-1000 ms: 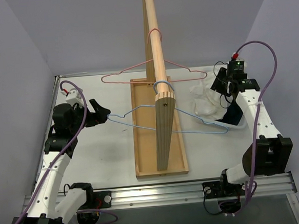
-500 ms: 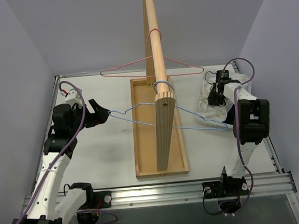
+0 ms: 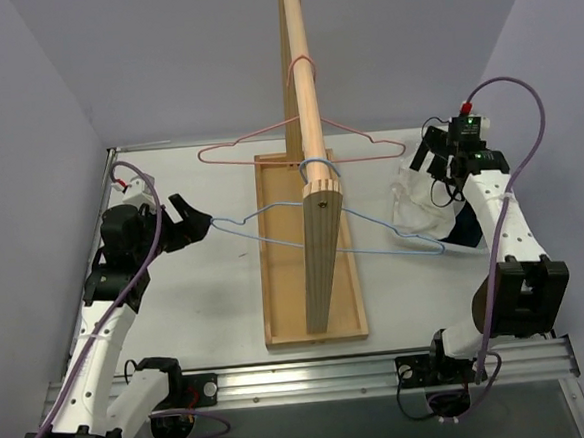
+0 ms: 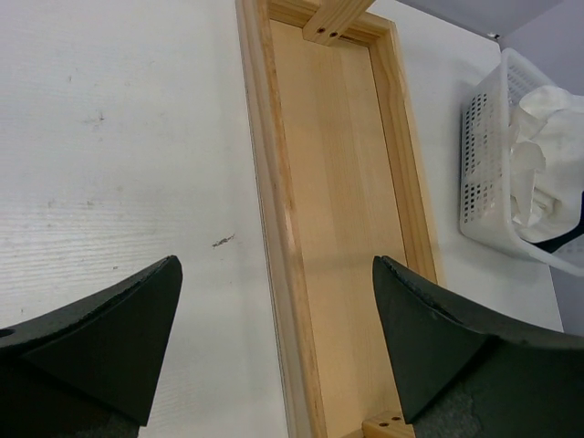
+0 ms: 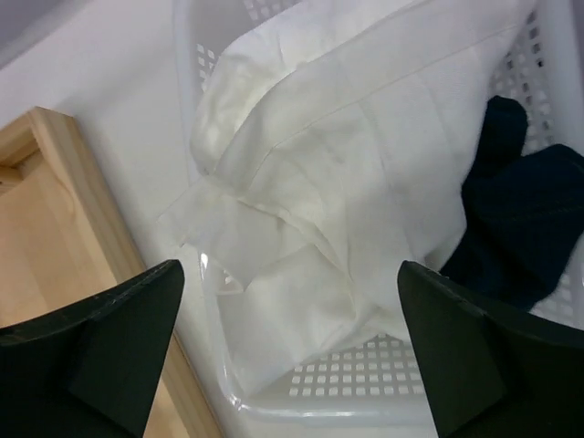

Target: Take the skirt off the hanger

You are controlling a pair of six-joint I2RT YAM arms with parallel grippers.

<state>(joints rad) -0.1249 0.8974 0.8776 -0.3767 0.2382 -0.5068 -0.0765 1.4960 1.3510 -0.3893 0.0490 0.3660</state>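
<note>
The white skirt [image 5: 365, 164] lies crumpled in a white perforated basket [image 5: 365, 401] at the right of the table, off the hanger. My right gripper [image 5: 290, 274] hovers open just above the skirt [image 3: 411, 206], with nothing between its fingers. The bare blue wire hanger [image 3: 258, 215] hangs from the wooden rod [image 3: 302, 78] over the wooden base [image 3: 281, 280]. My left gripper [image 3: 194, 222] is open beside the hanger's left tip. In the left wrist view my gripper [image 4: 276, 274] has only table and base below it.
A pink wire hanger [image 3: 256, 139] hangs empty farther back on the rod. A dark garment [image 5: 520, 219] lies in the basket [image 3: 454, 238] beside the skirt. The upright wooden post [image 3: 320, 267] stands in the base between the two arms.
My right gripper went from shut low in the basket to open and raised above it, leaving the skirt lying there. The left arm has barely moved.
</note>
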